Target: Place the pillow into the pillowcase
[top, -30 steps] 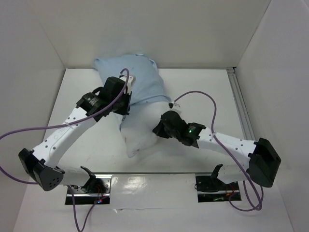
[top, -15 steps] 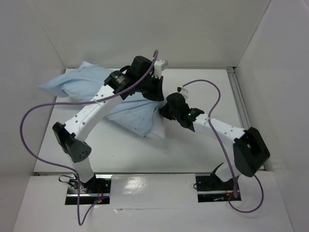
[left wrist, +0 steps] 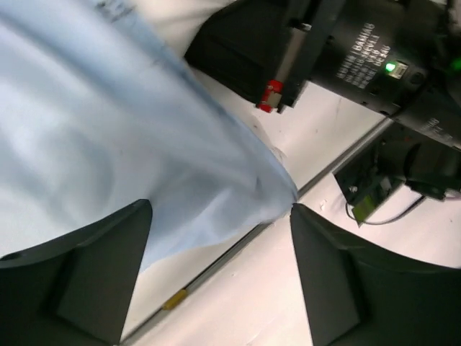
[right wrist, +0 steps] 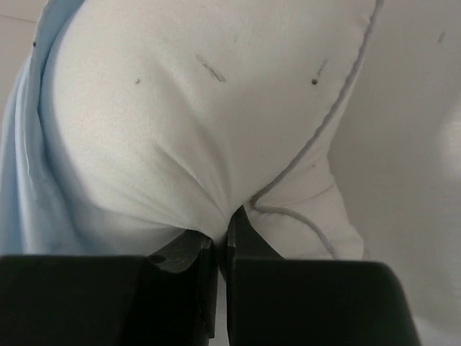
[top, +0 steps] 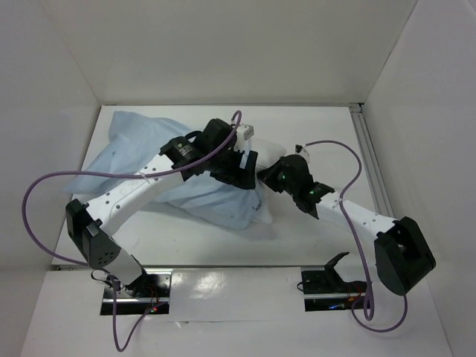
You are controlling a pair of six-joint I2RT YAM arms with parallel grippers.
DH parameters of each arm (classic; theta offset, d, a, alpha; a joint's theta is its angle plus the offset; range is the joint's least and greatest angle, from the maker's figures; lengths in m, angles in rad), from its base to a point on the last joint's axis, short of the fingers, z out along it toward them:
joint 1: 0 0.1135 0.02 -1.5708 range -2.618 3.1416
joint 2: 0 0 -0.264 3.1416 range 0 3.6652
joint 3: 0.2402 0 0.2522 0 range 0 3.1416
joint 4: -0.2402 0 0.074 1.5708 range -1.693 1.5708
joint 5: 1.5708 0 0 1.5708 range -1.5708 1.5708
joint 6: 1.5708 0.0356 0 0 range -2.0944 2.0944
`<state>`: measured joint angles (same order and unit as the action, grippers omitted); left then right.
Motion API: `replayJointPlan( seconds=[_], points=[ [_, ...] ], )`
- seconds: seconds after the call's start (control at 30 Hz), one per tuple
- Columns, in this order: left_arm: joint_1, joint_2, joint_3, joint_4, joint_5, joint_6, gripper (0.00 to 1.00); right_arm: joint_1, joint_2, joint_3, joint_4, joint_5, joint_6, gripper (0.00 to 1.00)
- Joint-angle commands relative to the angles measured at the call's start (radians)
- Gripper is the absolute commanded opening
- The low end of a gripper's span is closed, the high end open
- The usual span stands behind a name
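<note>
A lab test cell: white walls enclose a table carrying 2 bolted, cabled robot arms.

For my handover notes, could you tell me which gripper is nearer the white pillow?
Right. The right gripper has its jaws shut on the pillow; the left gripper hangs open over the pillowcase.

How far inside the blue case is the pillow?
Mostly in. One white end of the pillow pokes out of the pillowcase, pinched by the right gripper.
</note>
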<state>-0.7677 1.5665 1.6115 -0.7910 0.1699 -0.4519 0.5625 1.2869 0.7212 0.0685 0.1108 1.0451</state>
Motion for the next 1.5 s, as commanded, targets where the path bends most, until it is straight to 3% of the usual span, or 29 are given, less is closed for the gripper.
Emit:
replayJointPlan(
  seconds=[0.0,0.07,0.23,0.37,0.53,0.77,0.93,1.03,1.07,1.13,1.3,1.37,1.43,1.47],
  points=[
    [-0.073,-0.014,0.021,-0.059,-0.166,-0.089,0.92,-0.012,-0.052,-0.035,0.088,0.044,0.082,0.00],
    [-0.175,-0.040,-0.022,-0.071,-0.338,-0.160,0.95,-0.012,-0.061,-0.045,0.088,0.044,0.082,0.00],
    [-0.390,-0.082,-0.206,-0.048,-0.643,-0.526,0.84,-0.003,-0.061,-0.045,0.079,0.026,0.061,0.00],
    [-0.504,-0.063,-0.332,-0.091,-0.759,-0.709,0.83,-0.012,-0.061,-0.034,0.059,0.013,0.043,0.00],
    [-0.525,0.024,-0.401,-0.102,-0.817,-0.814,0.86,-0.012,-0.052,-0.002,0.045,0.004,0.020,0.00],
    [-0.525,0.113,-0.383,-0.070,-0.860,-0.814,0.84,-0.021,-0.061,0.009,0.014,-0.005,0.000,0.00],
    [-0.516,0.153,-0.383,-0.079,-0.929,-0.814,0.69,-0.050,-0.061,0.018,0.004,-0.026,-0.010,0.00],
    [-0.490,0.173,-0.351,-0.137,-0.938,-0.849,0.48,-0.059,-0.061,0.018,-0.007,-0.048,-0.010,0.00],
    [-0.490,0.187,-0.328,-0.152,-0.938,-0.860,0.23,-0.059,-0.061,0.027,-0.007,-0.048,-0.010,0.00],
    [-0.481,0.187,-0.309,-0.168,-0.919,-0.877,0.00,-0.059,-0.061,0.027,-0.016,-0.048,-0.019,0.00],
    [-0.499,0.043,-0.323,-0.107,-0.836,-0.842,0.00,-0.078,-0.051,0.041,-0.036,-0.080,-0.040,0.00],
    [-0.499,0.003,-0.332,-0.076,-0.784,-0.814,0.00,-0.087,-0.023,0.067,-0.070,-0.134,-0.084,0.39],
    [-0.499,-0.022,-0.322,-0.086,-0.752,-0.814,0.00,-0.101,-0.023,0.092,-0.143,-0.157,-0.111,0.67],
    [-0.499,-0.022,-0.308,-0.086,-0.739,-0.814,0.00,-0.113,-0.055,0.092,-0.159,-0.157,-0.121,0.73]
  ],
)
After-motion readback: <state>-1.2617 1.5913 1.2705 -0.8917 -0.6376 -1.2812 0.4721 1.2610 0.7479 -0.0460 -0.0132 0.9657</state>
